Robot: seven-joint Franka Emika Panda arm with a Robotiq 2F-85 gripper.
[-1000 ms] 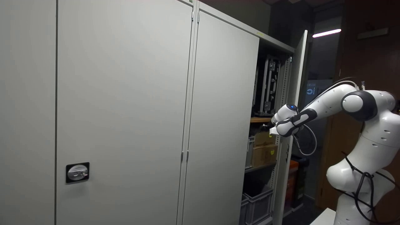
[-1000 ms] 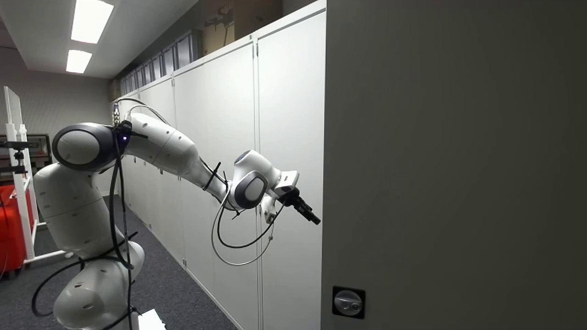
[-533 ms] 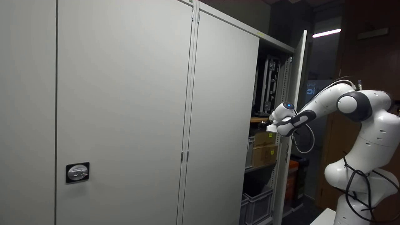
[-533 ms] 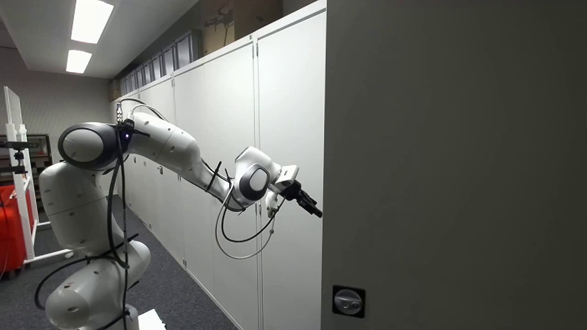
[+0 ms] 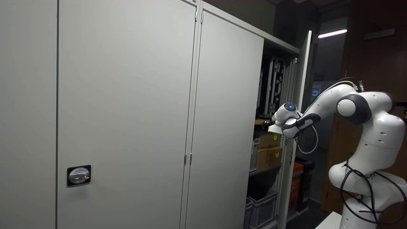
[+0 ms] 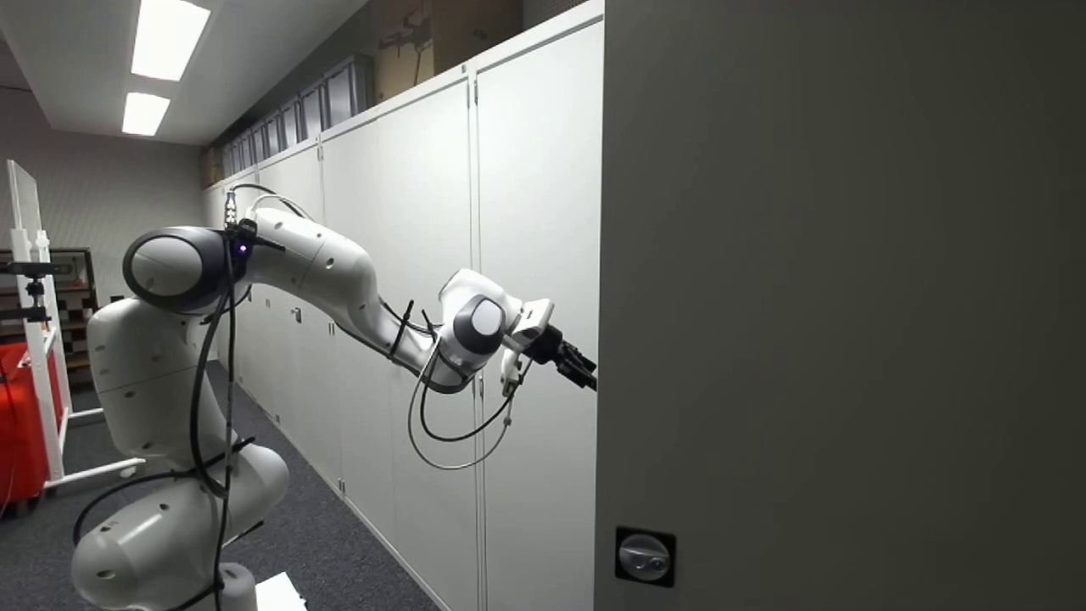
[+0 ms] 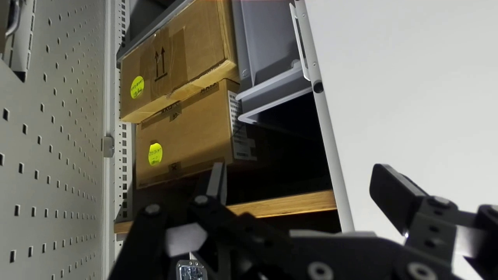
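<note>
Gripper: released — the two black fingers stand wide apart, pointing down and in at the mouth of the cabinet.
Closed door: sits flush in the cabinet front, hinged on the side away from the arm; its free edge is the nearest thing to the gripper. From the wrist, that edge runs between the fingers, one over the door's face, one over the gap. Whether either touches it, I can't tell.
Swung-out door: stands out from the cabinet on the arm's side, with a silver lock on a black plate near its edge. In an exterior view it hides the very tips of the fingers.
Wooden shelf: crosses the cabinet just beyond the gripper.
Above the shelf: dark equipment with pale upright bars, too dim to name.
Below the shelf: an upper carton on a lower carton, each with a yellow-green sticker; beside them a grey crate, partly behind the closed door. More grey crates, one of them a lower crate, sit further down.
Arm: white, stretched toward the cabinet, cables looping under its wrist.
Down the room: a white frame with something red beside it, and grey bins lined up along the cabinet tops.
</note>
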